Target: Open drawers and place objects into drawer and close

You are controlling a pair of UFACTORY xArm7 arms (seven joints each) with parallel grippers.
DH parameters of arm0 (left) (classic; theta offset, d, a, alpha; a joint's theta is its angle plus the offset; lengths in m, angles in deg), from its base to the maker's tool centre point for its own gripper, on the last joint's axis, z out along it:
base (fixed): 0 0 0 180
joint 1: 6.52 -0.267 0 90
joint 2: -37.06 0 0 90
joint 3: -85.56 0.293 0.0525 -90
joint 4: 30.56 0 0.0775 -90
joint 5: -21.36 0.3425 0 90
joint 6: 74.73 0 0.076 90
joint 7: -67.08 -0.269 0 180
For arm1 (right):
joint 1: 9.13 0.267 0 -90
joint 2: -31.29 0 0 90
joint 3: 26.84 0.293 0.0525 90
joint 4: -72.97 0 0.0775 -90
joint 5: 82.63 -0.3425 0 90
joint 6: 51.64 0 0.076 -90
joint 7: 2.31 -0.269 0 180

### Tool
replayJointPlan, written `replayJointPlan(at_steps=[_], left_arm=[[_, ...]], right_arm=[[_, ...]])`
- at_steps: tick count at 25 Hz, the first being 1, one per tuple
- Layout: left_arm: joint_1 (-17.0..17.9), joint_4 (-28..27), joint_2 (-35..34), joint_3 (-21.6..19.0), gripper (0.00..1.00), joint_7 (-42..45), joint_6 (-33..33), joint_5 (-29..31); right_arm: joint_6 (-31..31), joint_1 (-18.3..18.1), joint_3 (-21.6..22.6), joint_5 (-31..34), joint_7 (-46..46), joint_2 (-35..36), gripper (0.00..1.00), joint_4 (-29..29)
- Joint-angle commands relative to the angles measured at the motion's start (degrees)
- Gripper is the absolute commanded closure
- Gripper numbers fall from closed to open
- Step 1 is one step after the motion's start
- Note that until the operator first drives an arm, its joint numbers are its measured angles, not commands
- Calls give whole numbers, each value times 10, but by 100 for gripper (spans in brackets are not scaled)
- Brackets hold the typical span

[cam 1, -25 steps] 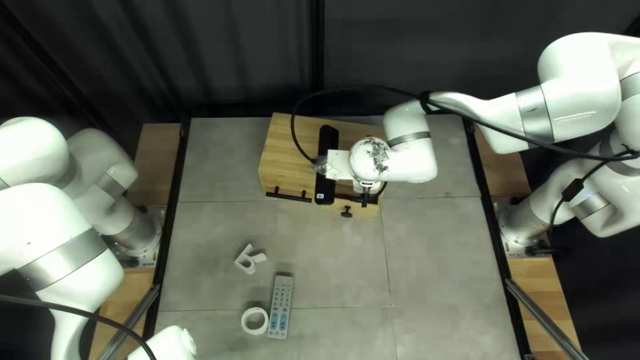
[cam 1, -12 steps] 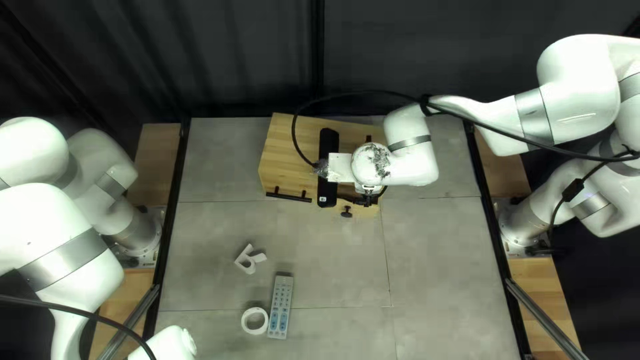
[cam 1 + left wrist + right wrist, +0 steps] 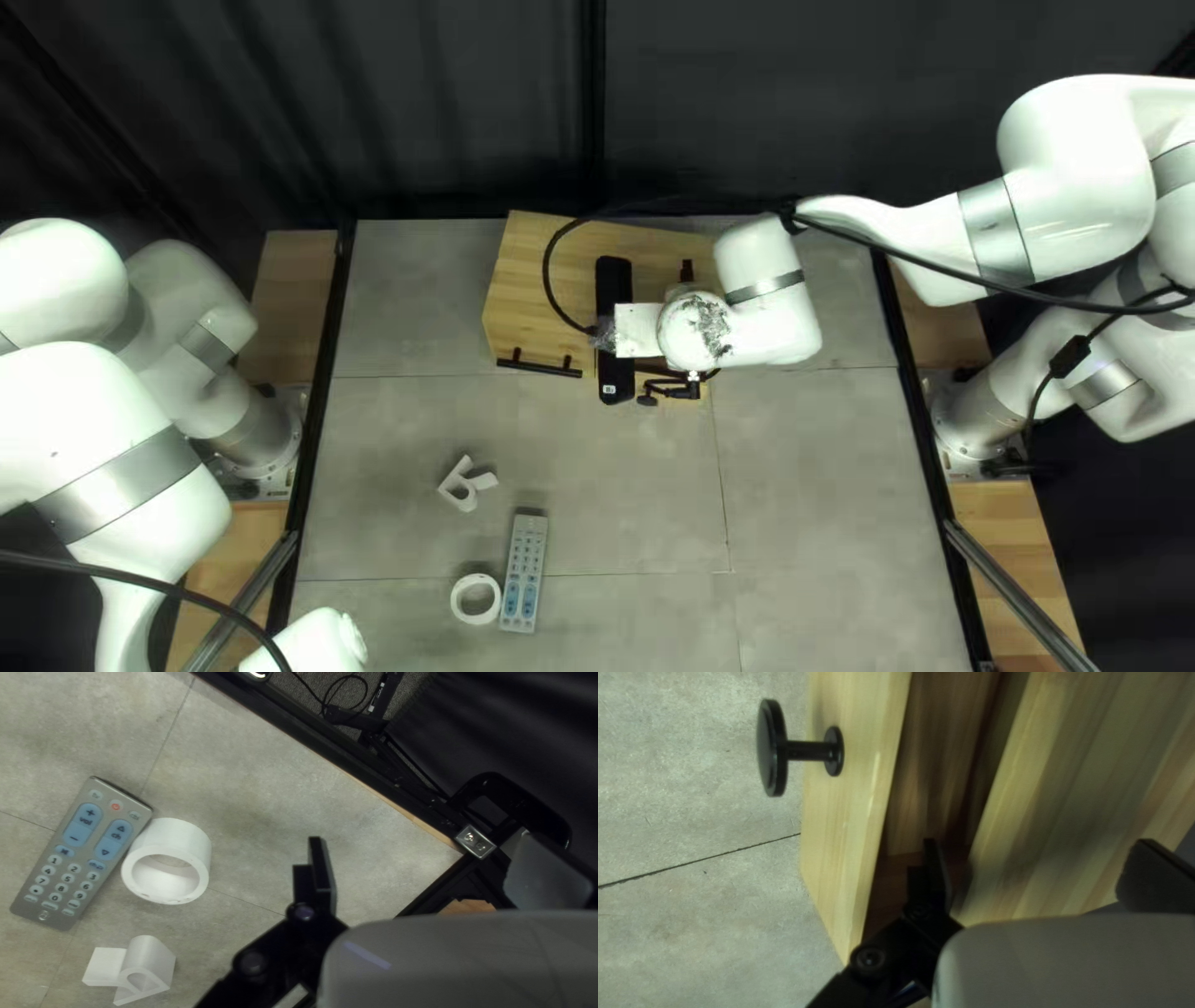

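Observation:
In the top left view my right gripper [image 3: 676,388] is over the front of the wooden cabinet [image 3: 529,293], beside the black drawer knob [image 3: 646,400]. The right wrist view has this gripper [image 3: 1046,872] open, one finger over the gap behind the partly open drawer front [image 3: 850,815], the other above the cabinet top [image 3: 1070,827]. Its knob [image 3: 774,748] stands clear of both fingers. My left gripper [image 3: 433,874] hangs open and empty above the table. Off to its side lie a remote [image 3: 81,852], a white ring [image 3: 167,860] and a white R-shaped piece [image 3: 140,967].
A black bar handle [image 3: 539,367] is on the cabinet's left front. The right arm's cable [image 3: 548,280] loops above the cabinet. Near the left gripper runs the table's dark edge rail [image 3: 349,765], with a metal bracket [image 3: 475,842] at its corner.
My right gripper has moved toward the table's near edge, from behind the drawer front to over it beside the knob. The drawer, the left arm and the loose objects have kept their places.

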Motion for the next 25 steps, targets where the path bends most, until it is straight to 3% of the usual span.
replayJointPlan(at_steps=[1, 25], left_arm=[[0, 0, 0, 0, 0, 0, 0, 0], [0, 0, 0, 0, 0, 0, 0, 0]], right_arm=[[-3, -1, 0, -2, 0, 3, 0, 5], [-35, 2, -6, 29, -11, -25, 0, -1]])
